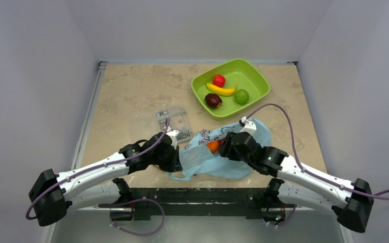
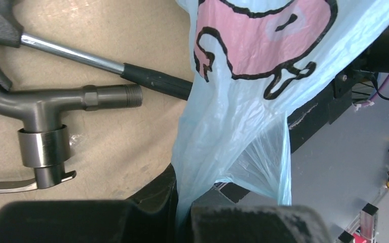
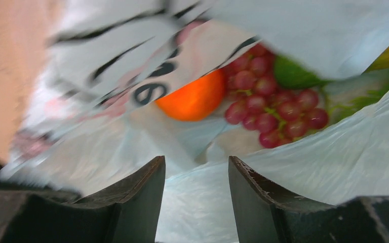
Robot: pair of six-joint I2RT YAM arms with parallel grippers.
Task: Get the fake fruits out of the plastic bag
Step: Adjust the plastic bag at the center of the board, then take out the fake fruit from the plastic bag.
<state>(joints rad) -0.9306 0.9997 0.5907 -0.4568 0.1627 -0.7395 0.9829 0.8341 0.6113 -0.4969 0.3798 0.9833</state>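
The light-blue plastic bag lies near the front edge between both arms. My left gripper is shut on its left edge; in the left wrist view the thin film is pinched between the jaws. My right gripper is open at the bag's mouth. An orange shows at the opening. The right wrist view looks into the bag past the gripper: an orange, a red grape bunch and a green piece lie inside, just beyond the fingertips.
A green tray at the back right holds a red fruit, a banana, a dark plum and a green fruit. A clear box of screws and grey metal tools lie left of the bag.
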